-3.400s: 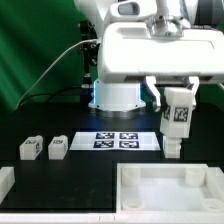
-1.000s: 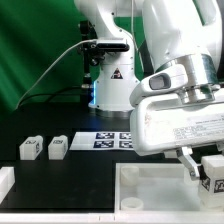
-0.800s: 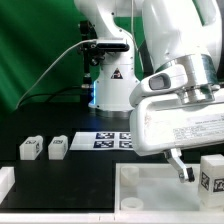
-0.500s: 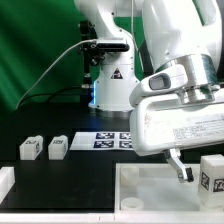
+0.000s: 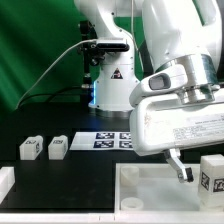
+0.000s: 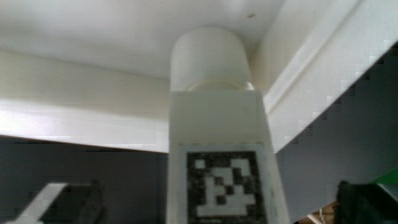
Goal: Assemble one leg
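Note:
A leg (image 5: 213, 181), a chunky white block with a tag mark, stands upright at the right corner of the large white tray-like piece (image 5: 150, 169) at the exterior view's right edge. My gripper (image 5: 204, 176) is around it and open; one finger (image 5: 181, 170) stands clear of the leg. In the wrist view the leg (image 6: 221, 110) runs up the middle against the tray-like piece (image 6: 71, 95). My gripper (image 6: 217, 208) shows dark fingers (image 6: 63, 203) far out on both sides, with gaps to the leg. Two more legs (image 5: 29, 149) (image 5: 57, 148) lie on the black table at the left.
The marker board (image 5: 112, 140) lies behind the tray-like piece, near the arm's white base (image 5: 112, 95). Another white part (image 5: 5, 182) shows at the lower left edge. A green curtain hangs behind.
The arm carried the leg from right of the marker board down to the tray-like piece's right corner. About a second ago the finger moved off the leg; the arm is moving slowly now.

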Controlling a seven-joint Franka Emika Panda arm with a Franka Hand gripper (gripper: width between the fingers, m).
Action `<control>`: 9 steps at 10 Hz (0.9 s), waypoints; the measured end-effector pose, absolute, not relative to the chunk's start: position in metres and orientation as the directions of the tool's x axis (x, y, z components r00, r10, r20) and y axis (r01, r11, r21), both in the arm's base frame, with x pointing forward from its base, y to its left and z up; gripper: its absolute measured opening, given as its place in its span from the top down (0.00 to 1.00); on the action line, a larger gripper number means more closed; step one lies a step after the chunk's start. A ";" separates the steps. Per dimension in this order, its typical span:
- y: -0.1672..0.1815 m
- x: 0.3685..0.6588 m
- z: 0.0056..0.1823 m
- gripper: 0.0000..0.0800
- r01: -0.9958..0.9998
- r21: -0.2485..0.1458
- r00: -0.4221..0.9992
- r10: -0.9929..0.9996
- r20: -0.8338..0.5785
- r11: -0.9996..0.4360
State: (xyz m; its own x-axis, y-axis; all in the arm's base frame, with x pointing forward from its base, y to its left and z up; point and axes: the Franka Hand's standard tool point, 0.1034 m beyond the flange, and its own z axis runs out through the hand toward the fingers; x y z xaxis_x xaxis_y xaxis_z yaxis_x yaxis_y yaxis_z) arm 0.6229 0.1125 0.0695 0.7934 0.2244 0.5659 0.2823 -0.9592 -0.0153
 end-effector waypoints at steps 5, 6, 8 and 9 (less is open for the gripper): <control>0.119 0.616 0.104 0.19 0.212 -0.108 0.934 0.169 0.315 -0.971; 0.121 0.617 0.101 0.19 0.195 -0.118 0.968 0.171 0.185 -0.974; 0.114 0.616 0.091 0.19 0.199 -0.136 0.979 0.202 -0.004 -0.970; 0.118 0.617 0.090 0.19 0.196 -0.153 0.974 0.211 -0.086 -0.969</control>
State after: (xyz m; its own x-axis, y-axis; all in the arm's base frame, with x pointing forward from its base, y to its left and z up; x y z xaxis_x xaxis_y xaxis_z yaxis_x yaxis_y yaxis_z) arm 0.6166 0.1176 0.0903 0.9738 0.2108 -0.0857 0.1962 -0.9685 -0.1533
